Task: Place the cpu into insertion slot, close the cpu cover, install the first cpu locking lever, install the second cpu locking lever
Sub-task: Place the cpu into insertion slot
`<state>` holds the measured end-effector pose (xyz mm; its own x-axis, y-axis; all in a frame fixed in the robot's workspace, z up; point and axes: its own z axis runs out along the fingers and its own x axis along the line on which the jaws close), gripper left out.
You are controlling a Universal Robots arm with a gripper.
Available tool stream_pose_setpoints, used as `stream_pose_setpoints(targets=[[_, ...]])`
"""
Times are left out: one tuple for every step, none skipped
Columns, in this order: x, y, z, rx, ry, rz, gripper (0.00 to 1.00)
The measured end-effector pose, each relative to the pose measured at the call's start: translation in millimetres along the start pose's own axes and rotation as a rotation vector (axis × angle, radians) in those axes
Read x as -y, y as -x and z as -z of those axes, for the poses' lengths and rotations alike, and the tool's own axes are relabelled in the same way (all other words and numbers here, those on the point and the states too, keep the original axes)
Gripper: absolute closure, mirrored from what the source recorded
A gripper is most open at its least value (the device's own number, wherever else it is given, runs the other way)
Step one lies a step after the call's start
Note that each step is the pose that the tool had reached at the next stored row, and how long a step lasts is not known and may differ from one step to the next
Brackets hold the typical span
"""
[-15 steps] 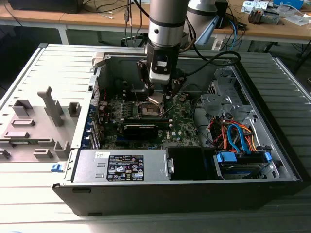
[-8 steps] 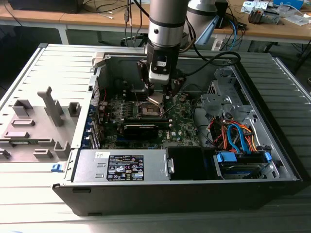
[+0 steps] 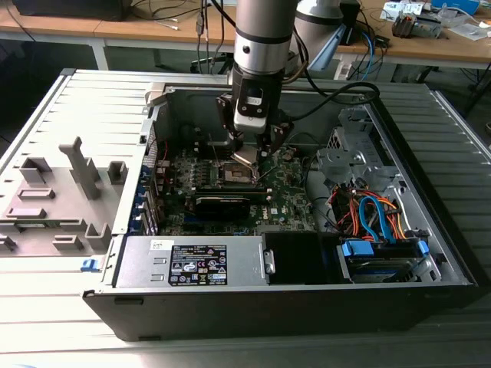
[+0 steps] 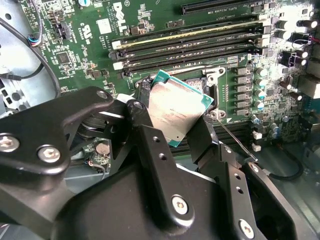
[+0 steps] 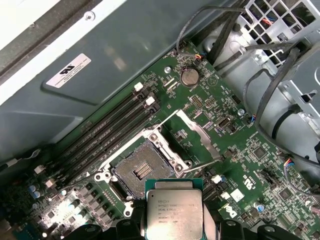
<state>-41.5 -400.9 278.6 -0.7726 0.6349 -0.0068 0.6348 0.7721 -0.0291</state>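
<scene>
My gripper [image 4: 174,120] is shut on the cpu [image 4: 176,106], a small square chip with a silvery-grey top and green edges, gripped by two opposite sides between the black fingers [image 4: 142,117]. In the first wrist view the cpu [image 5: 174,212] hangs just above the green board, beside the insertion slot [image 5: 141,169], whose dark centre is bare. The cpu cover [image 5: 205,140], a thin silver frame, stands swung open on the slot's far side. A thin wire lever [image 5: 201,165] sticks out by the slot. In the exterior view the gripper [image 3: 247,153] hovers over the slot [image 3: 238,175] inside the open computer case.
Black memory slots [image 5: 107,135] run alongside the socket. A grey power supply [image 3: 192,261] lies at the case's front, and a drive bay with orange and blue cables [image 3: 372,218] at the exterior view's right. A grey moulded tray [image 3: 57,195] sits at the exterior view's left.
</scene>
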Motion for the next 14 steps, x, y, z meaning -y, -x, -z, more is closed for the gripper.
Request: stream_pose_setpoints(targets=[[0.0, 0.0, 0.0, 0.0000, 0.0000, -0.002, 0.45], [0.0, 0.0, -0.1, -0.0001, 0.0000, -0.003, 0.45], [0.0, 0.0, -0.1, -0.0001, -0.0001, -0.005, 0.45], [0.0, 0.0, -0.1, -0.0001, -0.0001, -0.006, 0.45], [0.0, 0.0, -0.2, -0.0003, -0.0001, -0.009, 0.45], [0.0, 0.0, -0.3, -0.0003, -0.0001, -0.010, 0.45], [0.0, 0.0, -0.3, -0.0003, 0.0000, -0.012, 0.45], [0.0, 0.0, -0.4, -0.0004, -0.0001, -0.014, 0.45], [0.0, 0.0, -0.6, -0.0007, -0.0002, -0.023, 0.45], [0.1, 0.1, -0.9, -0.0010, -0.0002, -0.033, 0.45], [0.1, 0.1, -1.2, -0.0012, -0.0003, -0.044, 0.45], [0.1, 0.1, -1.3, -0.0013, -0.0003, -0.045, 0.45], [0.1, 0.1, -1.3, -0.0014, -0.0003, -0.047, 0.45], [0.1, 0.1, -1.4, -0.0014, -0.0004, -0.049, 0.45]])
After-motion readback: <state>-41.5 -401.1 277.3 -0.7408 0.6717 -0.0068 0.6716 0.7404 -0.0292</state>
